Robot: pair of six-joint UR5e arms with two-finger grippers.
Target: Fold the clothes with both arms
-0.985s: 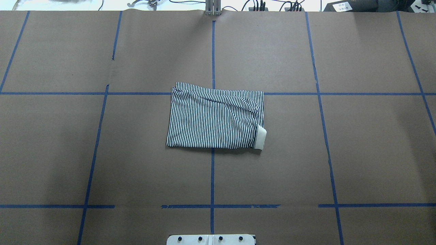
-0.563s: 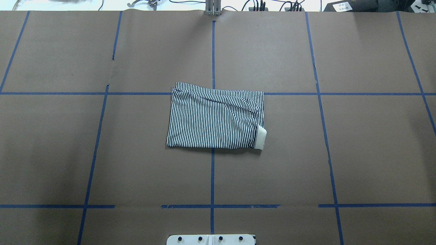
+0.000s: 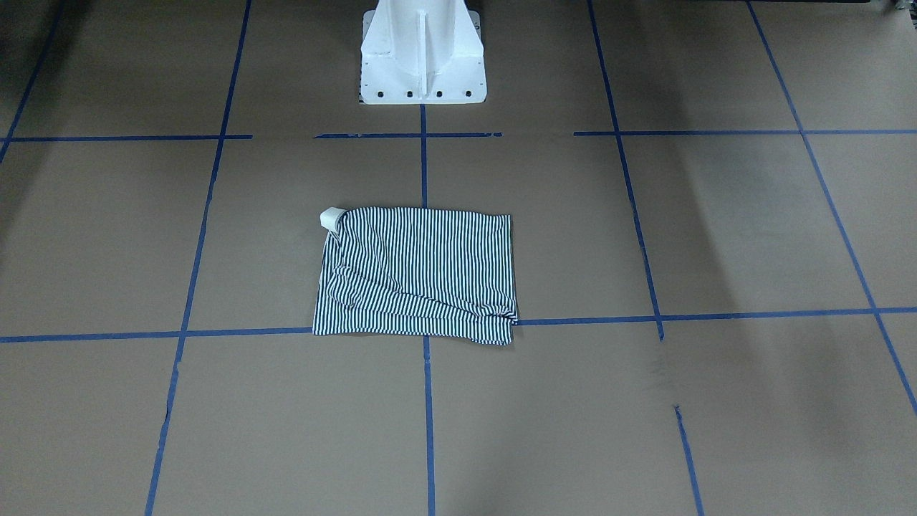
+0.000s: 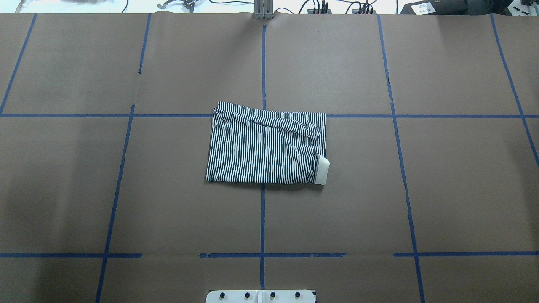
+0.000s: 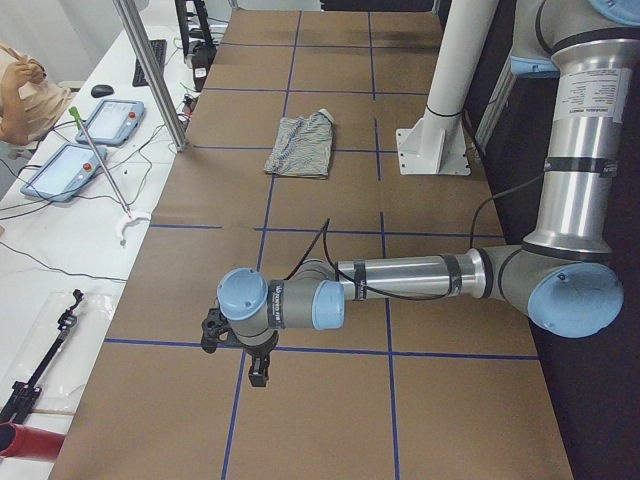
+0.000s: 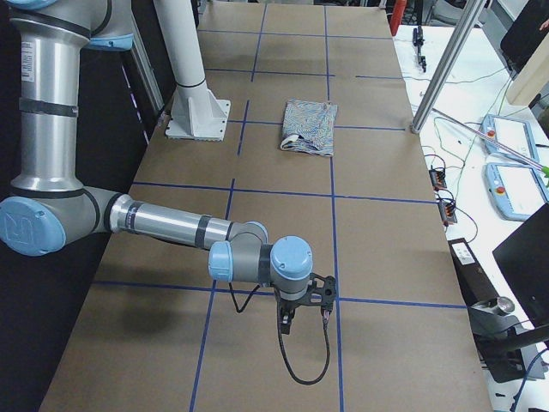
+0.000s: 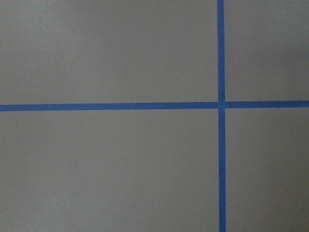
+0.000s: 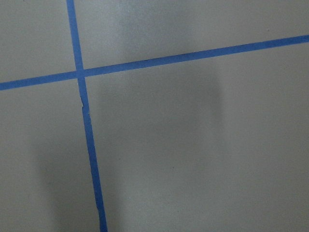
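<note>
Left end effector: black, pointing down, hanging low over the table close to a crossing of blue tape. Seen only from the table's left end, so cannot tell whether wide or narrow. Behind it, the left arm, stretched level above the table, then bent at a blue-capped elbow and rising out of view.

Right end effector: also black and pointing down, low over the table beside another tape crossing, with a black cable looping under it. Seen only from the table's right end; cannot tell wide or narrow here either. Behind it, the right arm, level, then turning up at its elbow.

In both wrist views, only brown table and 2 crossing tape lines.

Well apart from both end effectors, at mid-table: the shirt, folded into a rough rectangle, lying flat across a tape crossing. Touched by neither arm. Some creases near its far edge in the overhead view. At its near right corner there, a cream edge curling up.

Beyond the shirt in the front-facing view, the white pedestal.
</note>
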